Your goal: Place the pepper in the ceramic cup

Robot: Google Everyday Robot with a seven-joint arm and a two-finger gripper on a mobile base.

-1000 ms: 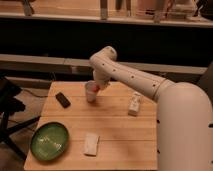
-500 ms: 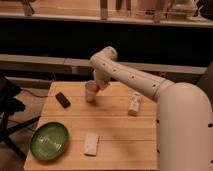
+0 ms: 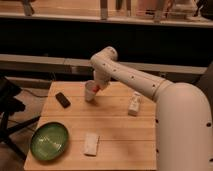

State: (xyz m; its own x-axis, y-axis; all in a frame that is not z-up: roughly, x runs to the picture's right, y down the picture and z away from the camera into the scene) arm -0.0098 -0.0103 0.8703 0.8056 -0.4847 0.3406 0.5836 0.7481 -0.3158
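Note:
The ceramic cup (image 3: 89,92) is small and pale and stands upright on the wooden table (image 3: 115,130), near its far edge. My gripper (image 3: 97,87) hangs from the white arm, right at the cup's upper right rim. The pepper (image 3: 96,88) shows as a tiny red-orange spot at the gripper's tip, against the cup's rim and off the table. The gripper looks shut on it. The cup's inside is hidden from this view.
A small black object (image 3: 62,99) lies left of the cup. A wide green bowl (image 3: 49,140) sits at the table's front left. A small white box (image 3: 90,144) lies at the front middle, and a white packet (image 3: 134,104) on the right. A dark chair (image 3: 10,105) stands left of the table.

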